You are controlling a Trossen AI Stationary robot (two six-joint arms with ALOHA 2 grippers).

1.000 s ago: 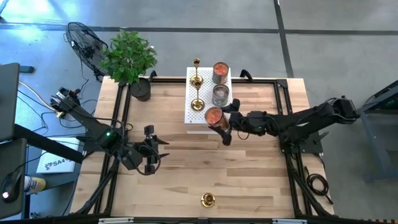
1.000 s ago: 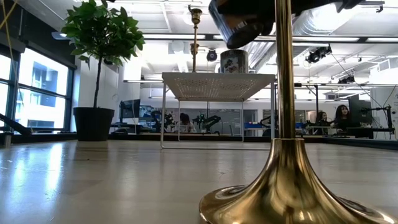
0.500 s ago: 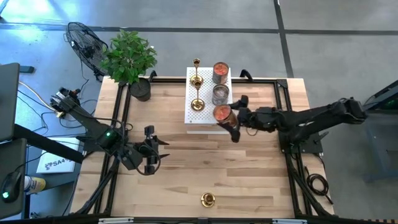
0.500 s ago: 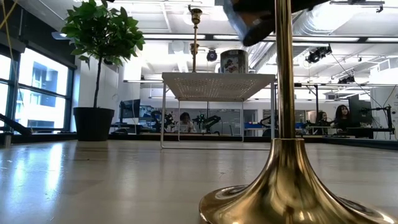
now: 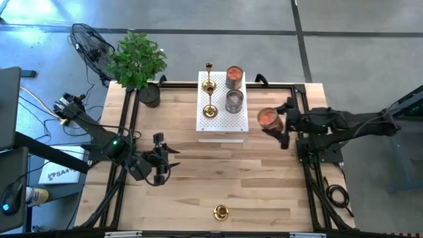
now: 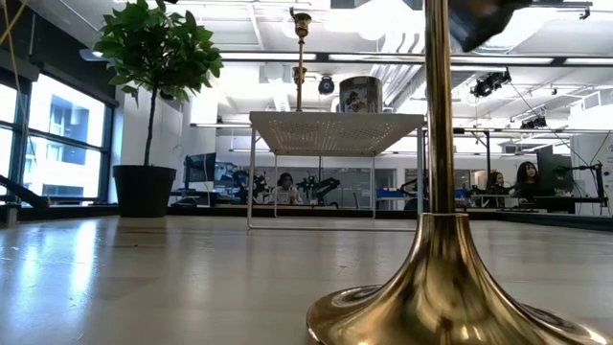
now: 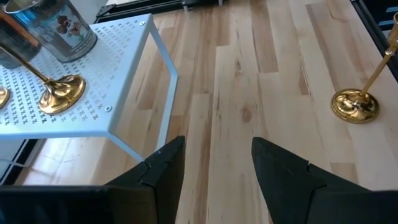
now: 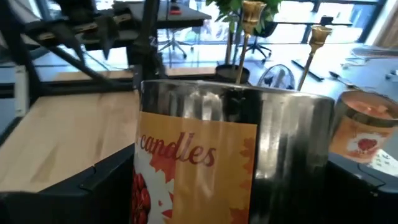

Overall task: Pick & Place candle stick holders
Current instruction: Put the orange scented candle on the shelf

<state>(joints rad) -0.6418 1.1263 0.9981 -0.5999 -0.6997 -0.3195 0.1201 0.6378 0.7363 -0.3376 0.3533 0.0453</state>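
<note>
Two gold candlestick holders (image 5: pixel 209 99) stand by their round bases on the white perforated stand (image 5: pixel 218 125) at the table's far middle. They also show in the left wrist view (image 7: pixel 61 93). A third holder (image 5: pixel 221 212) stands on the table near its near edge and looms in the low view (image 6: pixel 441 278). My right gripper (image 5: pixel 277 123) is right of the stand, shut on an orange-labelled candle tin (image 5: pixel 267 118). My left gripper (image 5: pixel 162 165) is open and empty over the table's left half. My right gripper holds the candle tin by its round side wall (image 8: pixel 149 186), one finger (image 8: pixel 102 186) on each side. The fingers come level from the table's right side. The tin is lifted clear above the table, its open top showing from above.
Two more tins (image 5: pixel 234 77) (image 5: pixel 234 101) stand on the white stand beside the holders. A potted plant (image 5: pixel 139 63) stands at the table's far left corner, and a fan (image 5: pixel 89 43) beyond it. Bare wood (image 5: pixel 218 172) lies between the stand and the near holder.
My right gripper has carried the candle tin from over the stand's near right corner toward the table's right edge, and the tin stays lifted clear. The holders have not moved.
</note>
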